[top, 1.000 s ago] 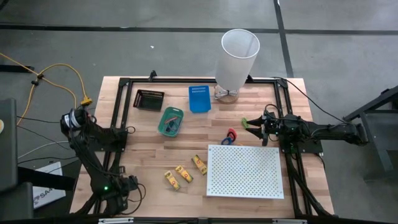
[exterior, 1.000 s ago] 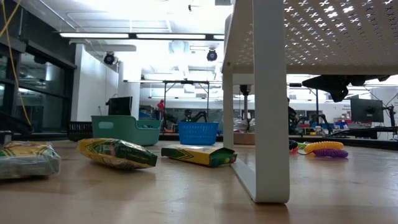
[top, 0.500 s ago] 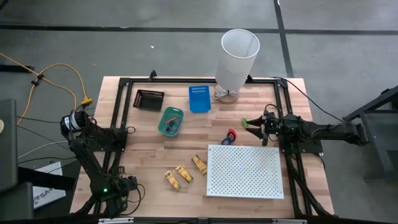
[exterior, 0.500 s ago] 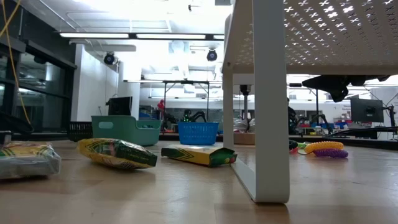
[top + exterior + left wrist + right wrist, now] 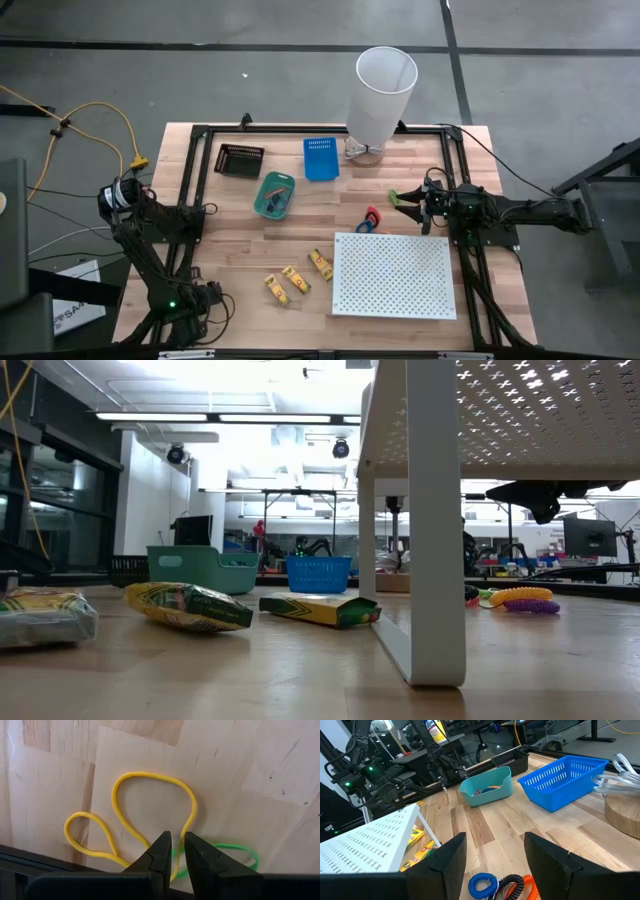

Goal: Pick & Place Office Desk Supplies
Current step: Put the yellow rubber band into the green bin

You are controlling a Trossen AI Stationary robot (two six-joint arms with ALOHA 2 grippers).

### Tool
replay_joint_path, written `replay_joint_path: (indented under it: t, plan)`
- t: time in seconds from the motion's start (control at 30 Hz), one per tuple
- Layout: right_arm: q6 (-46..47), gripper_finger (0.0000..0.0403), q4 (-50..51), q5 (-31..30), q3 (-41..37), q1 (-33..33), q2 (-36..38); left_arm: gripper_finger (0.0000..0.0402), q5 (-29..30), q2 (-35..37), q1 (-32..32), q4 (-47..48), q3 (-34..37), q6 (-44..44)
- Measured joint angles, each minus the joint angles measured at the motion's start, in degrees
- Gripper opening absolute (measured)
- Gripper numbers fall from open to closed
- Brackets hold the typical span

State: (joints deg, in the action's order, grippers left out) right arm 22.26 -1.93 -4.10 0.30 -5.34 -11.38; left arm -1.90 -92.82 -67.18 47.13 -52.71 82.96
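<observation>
Little is sorted — three yellow-and-red packs (image 5: 293, 279) and coiled loops (image 5: 371, 218) lie loose on the worktop (image 5: 240, 235). Right gripper (image 5: 409, 203) jaws apart; left gripper (image 5: 174, 851) jaws nearly together above a yellow band (image 5: 150, 810).

Wooden table (image 5: 240, 255) with non-task items — tall white tapered bin (image 5: 382, 92) at the far edge; blue basket (image 5: 320, 158), teal tray (image 5: 273, 194) and dark tray (image 5: 239, 160) to its left; large white perforated board (image 5: 394, 275) near right — raised on legs.
</observation>
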Motion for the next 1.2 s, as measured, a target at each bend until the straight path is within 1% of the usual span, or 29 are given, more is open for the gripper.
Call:
replay_joint_path:
  t: [0.23,1.2]
  plan:
    - [0.0,0.0188,0.0,0.0,0.0,0.0,0.0,0.0047,-1.0,0.0,0.3,0.0,0.0,0.7]
    - [0.0,0.0188,0.0,0.0,0.0,0.0,0.0,0.0047,-1.1,0.0,0.7,0.2,0.1,0.9]
